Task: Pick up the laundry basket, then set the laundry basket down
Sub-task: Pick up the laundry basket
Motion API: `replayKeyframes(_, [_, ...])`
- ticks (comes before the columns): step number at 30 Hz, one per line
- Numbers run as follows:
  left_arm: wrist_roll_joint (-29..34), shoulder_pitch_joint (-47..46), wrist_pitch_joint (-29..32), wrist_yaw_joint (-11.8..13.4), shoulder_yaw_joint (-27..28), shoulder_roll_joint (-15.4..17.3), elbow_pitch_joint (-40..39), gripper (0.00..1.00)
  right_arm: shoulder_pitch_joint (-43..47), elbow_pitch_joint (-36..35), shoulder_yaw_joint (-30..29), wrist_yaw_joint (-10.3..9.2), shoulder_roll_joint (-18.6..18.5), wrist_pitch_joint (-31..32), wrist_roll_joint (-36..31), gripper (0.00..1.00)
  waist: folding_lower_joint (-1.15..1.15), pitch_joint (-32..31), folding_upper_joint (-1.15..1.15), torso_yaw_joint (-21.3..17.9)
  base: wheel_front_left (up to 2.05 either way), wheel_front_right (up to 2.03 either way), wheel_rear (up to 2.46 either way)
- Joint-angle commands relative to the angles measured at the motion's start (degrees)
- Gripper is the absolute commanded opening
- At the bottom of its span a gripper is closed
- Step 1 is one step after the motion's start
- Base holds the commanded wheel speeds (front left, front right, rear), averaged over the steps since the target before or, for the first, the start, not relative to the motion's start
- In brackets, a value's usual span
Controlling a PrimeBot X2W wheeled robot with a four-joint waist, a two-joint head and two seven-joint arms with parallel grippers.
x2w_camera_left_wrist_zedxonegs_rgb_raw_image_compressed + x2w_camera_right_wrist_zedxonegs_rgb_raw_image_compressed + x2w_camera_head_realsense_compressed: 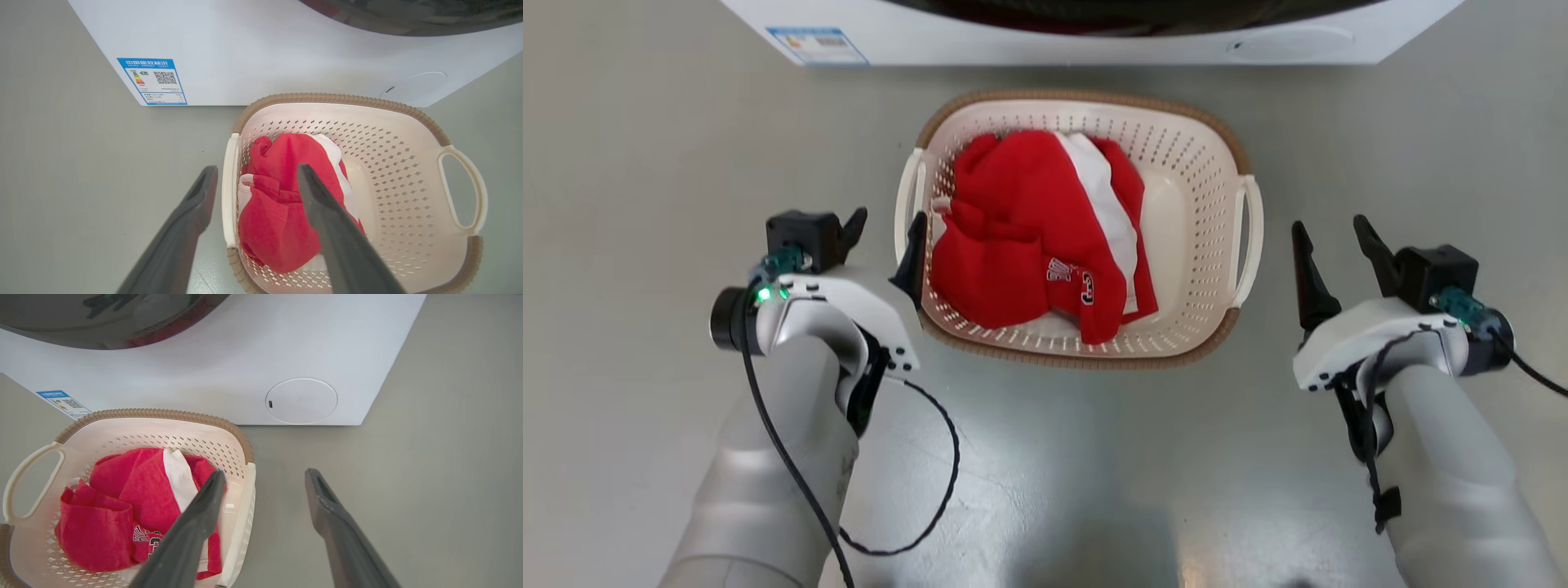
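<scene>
Left tool (889, 219) spread — straddling basket (1192, 163) handle.

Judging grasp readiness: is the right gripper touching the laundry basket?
Apart. The head view shows bare floor between the right gripper and the laundry basket.

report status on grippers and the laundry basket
Left gripper open, astride left handle. Right gripper open beside right handle. Laundry basket on floor, ungripped. Washing machine close behind.

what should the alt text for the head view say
A cream laundry basket holding red and white clothing sits on a grey floor before a white washing machine. The robot's open left hand is at the basket's left handle; its open right hand is just right of the right handle.
</scene>
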Motion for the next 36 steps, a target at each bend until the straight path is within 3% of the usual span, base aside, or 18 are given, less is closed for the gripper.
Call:
replayKeyframes(1, [0.1,-0.6,-0.3,-0.3,1.1,1.5,-0.2,1.0,-0.2,-0.3,1.7,0.35,0.5,-0.8,0.2,1.0,0.0,1.2,0.0,0.1,0.0,0.0,0.0])
replayKeyframes(20, [-0.8,-12.5,-0.2,-0.3,-4.4,3.0,10.5,1.0,-7.0,4.9,7.7,0.35,0.5,-0.8,4.4,1.0,0.0,10.1,0.0,-0.2,0.0,0.0,0.0])
replayKeyframes(36, [-1.1,-16.3,-0.3,-0.1,-6.3,3.3,13.1,1.0,-9.6,5.3,9.3,0.35,0.5,-0.8,4.8,1.0,0.0,14.3,0.0,0.6,0.0,0.0,0.0])
